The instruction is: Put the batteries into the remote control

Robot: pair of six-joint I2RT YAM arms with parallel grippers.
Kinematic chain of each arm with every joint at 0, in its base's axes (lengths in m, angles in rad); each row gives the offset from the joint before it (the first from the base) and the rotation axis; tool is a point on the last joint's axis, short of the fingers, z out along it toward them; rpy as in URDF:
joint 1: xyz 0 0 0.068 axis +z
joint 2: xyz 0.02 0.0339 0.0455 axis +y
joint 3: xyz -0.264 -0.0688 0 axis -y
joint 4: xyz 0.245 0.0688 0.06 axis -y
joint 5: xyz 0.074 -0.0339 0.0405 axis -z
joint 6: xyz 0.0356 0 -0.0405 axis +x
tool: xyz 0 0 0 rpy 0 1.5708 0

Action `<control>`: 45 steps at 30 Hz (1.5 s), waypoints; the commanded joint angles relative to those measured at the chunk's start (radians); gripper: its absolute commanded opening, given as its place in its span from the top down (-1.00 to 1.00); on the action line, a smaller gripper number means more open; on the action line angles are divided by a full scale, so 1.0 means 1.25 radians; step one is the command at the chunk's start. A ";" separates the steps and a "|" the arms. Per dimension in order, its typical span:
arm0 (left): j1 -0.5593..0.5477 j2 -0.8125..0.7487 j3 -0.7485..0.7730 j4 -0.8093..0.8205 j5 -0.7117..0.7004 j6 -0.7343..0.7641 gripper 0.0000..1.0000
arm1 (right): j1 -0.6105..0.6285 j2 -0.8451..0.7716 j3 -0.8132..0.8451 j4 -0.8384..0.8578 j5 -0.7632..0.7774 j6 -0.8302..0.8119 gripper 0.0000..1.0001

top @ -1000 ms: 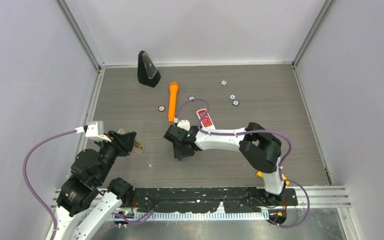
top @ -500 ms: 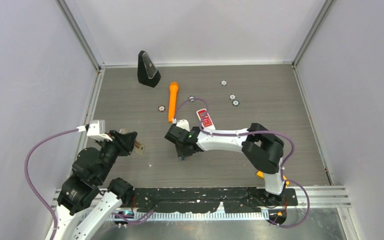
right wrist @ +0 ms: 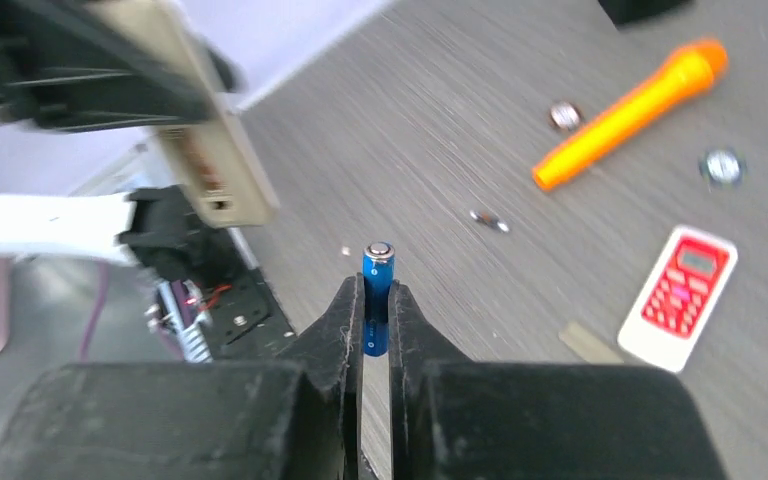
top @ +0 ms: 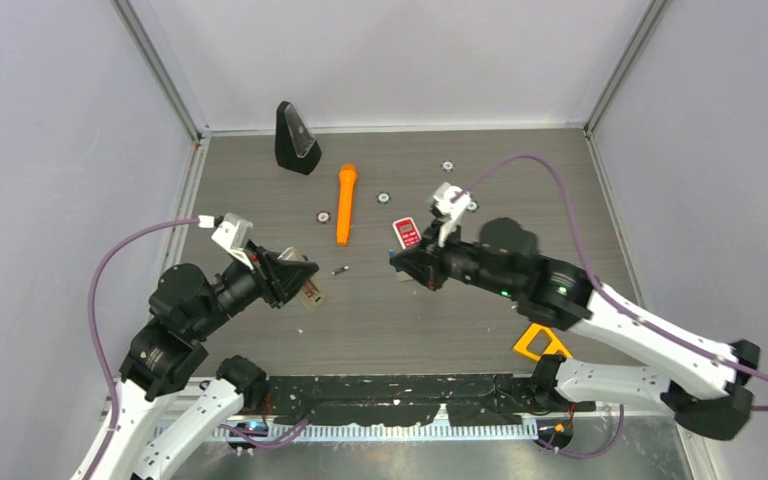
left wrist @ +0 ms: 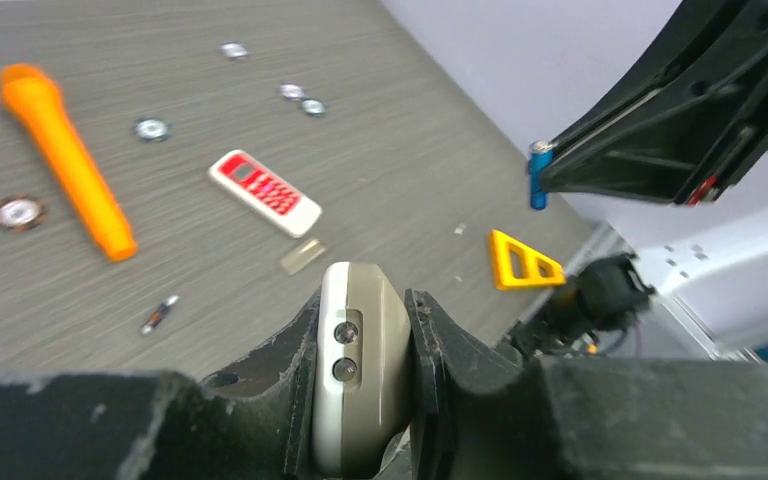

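Note:
My left gripper (left wrist: 365,310) is shut on a beige remote control (left wrist: 360,370), which it holds off the table (top: 307,290); the remote also shows in the right wrist view (right wrist: 210,150). My right gripper (right wrist: 376,290) is shut on a blue battery (right wrist: 377,290) with a silvery end. It holds the battery in the air right of the remote (left wrist: 537,175), well apart from it. A dark battery (top: 340,270) lies on the table between the two grippers (right wrist: 488,220). In the top view the right gripper (top: 400,262) points left toward the left gripper (top: 295,275).
A small red-and-white keypad remote (top: 406,233) lies behind the right gripper, with a flat beige cover piece (left wrist: 303,256) near it. Also on the table are an orange microphone (top: 345,203), several round discs (top: 465,194) and a black wedge (top: 296,139). A yellow triangle (top: 542,343) lies front right.
The right gripper closed on the blue battery, lifted it off the table and swung right. The left arm moved right with the remote.

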 commanded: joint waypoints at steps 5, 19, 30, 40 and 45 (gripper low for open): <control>0.001 0.084 0.035 0.251 0.390 -0.014 1.00 | 0.004 -0.140 0.024 0.000 -0.301 -0.164 0.89; 0.000 0.177 -0.021 0.543 0.469 -0.293 1.00 | 0.004 -0.138 0.058 0.035 -0.492 -0.101 0.89; -0.008 0.239 -0.135 0.722 0.432 -0.425 1.00 | 0.004 -0.076 0.115 -0.046 -0.364 0.021 0.86; -0.049 0.335 -0.230 0.881 0.316 -0.505 1.00 | 0.005 -0.005 0.211 -0.286 -0.151 0.145 0.86; -0.063 0.378 -0.234 0.903 0.283 -0.518 1.00 | 0.019 0.042 0.259 -0.405 -0.039 0.196 0.86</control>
